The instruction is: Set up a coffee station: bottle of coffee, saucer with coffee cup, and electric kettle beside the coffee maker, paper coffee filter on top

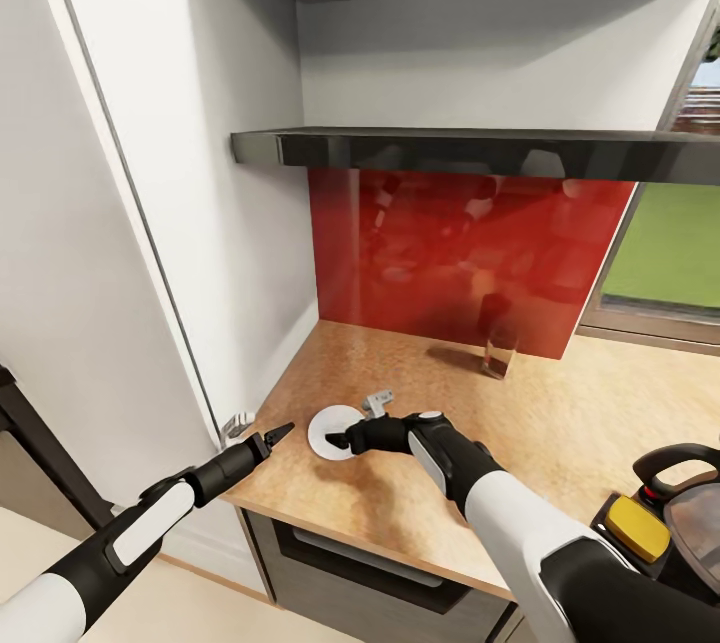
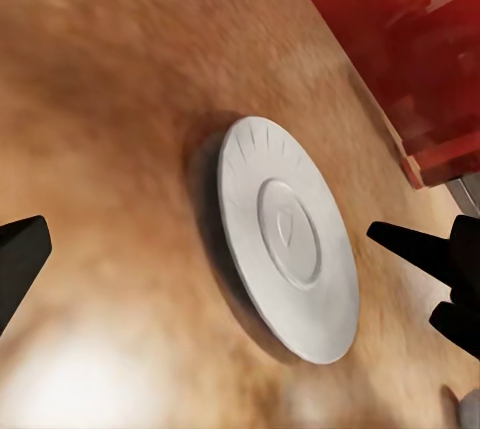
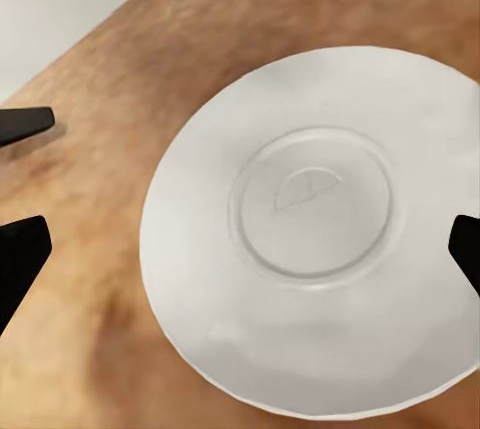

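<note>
Small plain white round saucer lies flat on tan speckled counter near its front edge; right tool over its rim, fingers apart; left tool beside, fingers apart

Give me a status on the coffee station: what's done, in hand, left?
Done: the saucer lies flat on the countertop, empty. In hand: nothing; the right gripper hovers open over the saucer, the left gripper beside it, near the counter's edge. Left: cup onto saucer, plus coffee bottle and filter. The kettle sits at the frame's edge.
</note>
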Robot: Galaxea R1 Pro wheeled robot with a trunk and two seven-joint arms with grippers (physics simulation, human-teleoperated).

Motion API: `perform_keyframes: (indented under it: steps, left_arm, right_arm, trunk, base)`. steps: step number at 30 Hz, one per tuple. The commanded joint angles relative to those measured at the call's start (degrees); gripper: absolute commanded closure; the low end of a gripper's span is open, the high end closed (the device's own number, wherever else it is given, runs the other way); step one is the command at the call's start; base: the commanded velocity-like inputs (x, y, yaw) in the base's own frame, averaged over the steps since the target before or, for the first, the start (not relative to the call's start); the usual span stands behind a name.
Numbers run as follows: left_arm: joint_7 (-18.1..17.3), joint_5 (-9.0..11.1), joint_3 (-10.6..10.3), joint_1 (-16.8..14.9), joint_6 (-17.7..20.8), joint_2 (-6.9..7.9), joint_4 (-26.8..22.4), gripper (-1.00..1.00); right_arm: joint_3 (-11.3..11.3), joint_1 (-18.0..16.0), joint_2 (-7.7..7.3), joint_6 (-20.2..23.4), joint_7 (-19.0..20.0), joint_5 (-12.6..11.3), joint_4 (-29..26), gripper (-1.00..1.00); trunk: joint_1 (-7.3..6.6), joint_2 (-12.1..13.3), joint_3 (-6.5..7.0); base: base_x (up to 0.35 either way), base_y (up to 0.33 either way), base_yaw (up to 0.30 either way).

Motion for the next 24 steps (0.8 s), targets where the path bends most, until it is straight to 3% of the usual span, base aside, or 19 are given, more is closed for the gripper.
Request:
perform_keyframes:
  steps: [1, 16, 20, 24]
  left_arm:
    - [-0.09, 0.6, -0.18, -0.08, 0.21, 0.06, -0.01, -1.0]
    - [-0.1, 0.6, -0.18, 0.01, 0.21, 0.06, -0.1, -1.0]
    - [-0.09, 0.6, -0.18, 0.01, 0.21, 0.06, -0.1, -1.0]
    - [-0.1, 0.6, -0.18, 0.01, 0.21, 0.06, -0.1, -1.0]
  right_arm:
    - [0.27, -0.06, -0.04, 0.49, -0.08, -0.55, -0.01, -1.0]
    - [0.37, -0.03, -0.04, -0.38, 0.16, -0.56, 4.04, -1.0]
    - [3.17, -0.01, 0.03, -1.25, 0.19, -0.61, 5.29, -1.0]
    - [4.05, 0.0, 0.05, -1.35, 0.19, -0.64, 5.47, -1.0]
  trunk:
    - [0.03, -0.12, -0.12]
    - [0.03, -0.12, -0.12]
    - [0.03, -0.12, -0.12]
    - [0.03, -0.12, -0.12]
  base:
    - [0.0, 0.0, 0.0]
    - [0.0, 0.0, 0.0]
    - [0.0, 0.0, 0.0]
    - [0.0, 0.0, 0.0]
